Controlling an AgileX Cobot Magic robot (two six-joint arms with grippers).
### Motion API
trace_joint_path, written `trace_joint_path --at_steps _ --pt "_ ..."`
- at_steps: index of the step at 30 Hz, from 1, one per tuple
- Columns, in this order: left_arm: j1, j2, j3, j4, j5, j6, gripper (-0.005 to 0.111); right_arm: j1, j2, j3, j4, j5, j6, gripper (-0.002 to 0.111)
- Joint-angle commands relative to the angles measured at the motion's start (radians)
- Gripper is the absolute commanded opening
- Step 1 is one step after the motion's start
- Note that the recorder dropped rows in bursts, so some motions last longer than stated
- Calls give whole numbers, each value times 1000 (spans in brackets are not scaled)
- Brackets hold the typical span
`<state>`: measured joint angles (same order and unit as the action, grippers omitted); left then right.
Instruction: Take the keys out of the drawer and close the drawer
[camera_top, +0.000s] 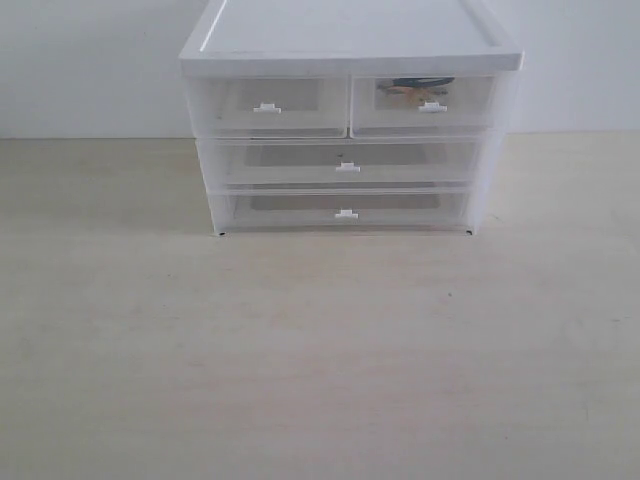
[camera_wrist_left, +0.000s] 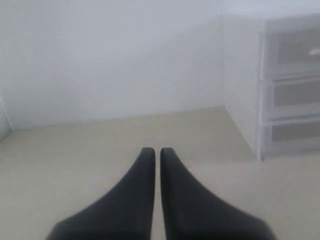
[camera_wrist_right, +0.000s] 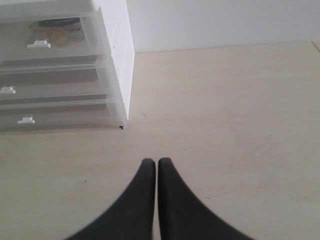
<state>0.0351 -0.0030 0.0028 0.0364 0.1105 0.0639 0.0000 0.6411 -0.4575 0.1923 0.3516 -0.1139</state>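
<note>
A white drawer unit (camera_top: 350, 35) stands at the back of the pale table. Its top right drawer (camera_top: 425, 100) is translucent, pushed in, with a small white tab handle (camera_top: 432, 106). The keys (camera_top: 405, 87) show dimly through its front as a gold and dark cluster, and the same keys (camera_wrist_right: 55, 34) appear in the right wrist view. My left gripper (camera_wrist_left: 157, 150) is shut and holds nothing, over bare table to the unit's left. My right gripper (camera_wrist_right: 156, 161) is shut and holds nothing, over bare table right of the unit. Neither arm appears in the exterior view.
The unit also has a top left half-width drawer (camera_top: 267, 104) and two full-width drawers (camera_top: 347, 165) below, all pushed in. A white wall (camera_top: 80, 60) runs behind the table. Open tabletop (camera_top: 320, 350) stretches in front of the unit.
</note>
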Motion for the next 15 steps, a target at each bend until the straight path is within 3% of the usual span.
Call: trace_joint_path --at_steps 1,7,15 --pt "3 3 -3 6 -179 4 4 -1 0 -10 0 -11 -9 0" --pt "1 53 -68 -3 -66 -96 4 -1 0 -10 4 -18 -9 0" --pt "1 350 -371 -130 172 -93 4 -1 16 -37 23 -22 -43 0"
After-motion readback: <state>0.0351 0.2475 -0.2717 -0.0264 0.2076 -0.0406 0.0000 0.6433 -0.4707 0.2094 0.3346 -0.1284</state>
